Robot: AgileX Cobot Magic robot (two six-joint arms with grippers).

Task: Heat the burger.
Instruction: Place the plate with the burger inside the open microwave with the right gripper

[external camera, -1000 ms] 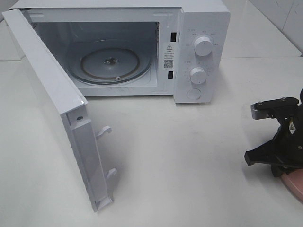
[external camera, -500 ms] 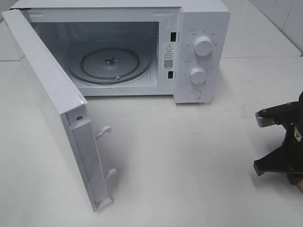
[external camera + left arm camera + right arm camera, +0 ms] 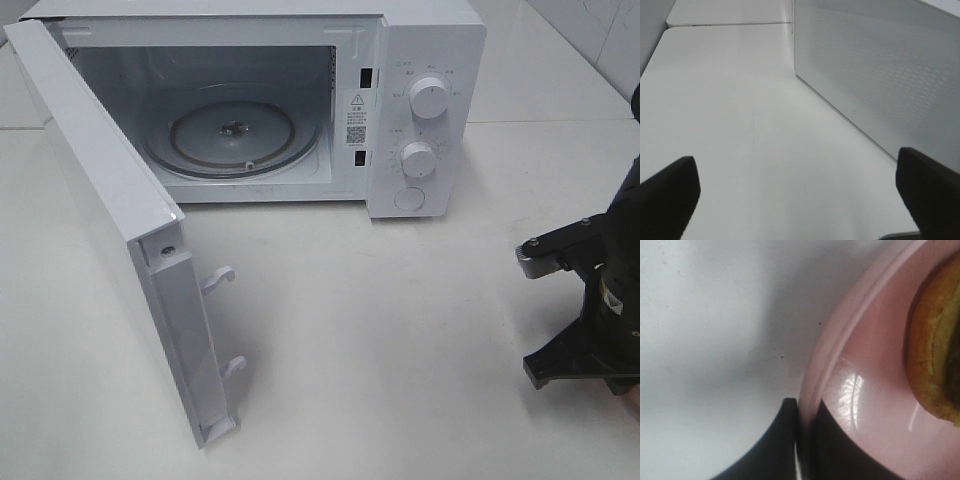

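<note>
- Burger (image 3: 935, 340): only a golden-brown edge with a darker layer shows, in the right wrist view. It sits on the plate, inward from the rim. It lies to the front right of the microwave, beyond the edge of the high view. Whether it stands upright cannot be told.
- Plate (image 3: 840, 360): pink and round, with a raised glossy rim. Whether it rests on the table or is just lifted cannot be told.
- Right gripper (image 3: 802, 440): jaws closed on the plate's rim, one finger on the inner side and one on the outer. It holds the plate and does not touch the burger.
- Key relation: the burger lies straight across the rim from the right gripper, toward the plate's middle. A round plate has no long axis to line up. The microwave's opening lies back and to the left of this gripper. The right arm (image 3: 600, 310) is much the nearer, so the carry is judged to be its job.
- Microwave (image 3: 425, 60): white. Its door (image 3: 110, 220) is swung wide open on its left side, and its glass turntable (image 3: 232, 135) has nothing on it.
- Left gripper (image 3: 797, 200): jaws spread wide and holding nothing. It is beside the door's perforated face, on the far side of the microwave from the burger.
- Table (image 3: 400, 330): white, and it bears the microwave.
</note>
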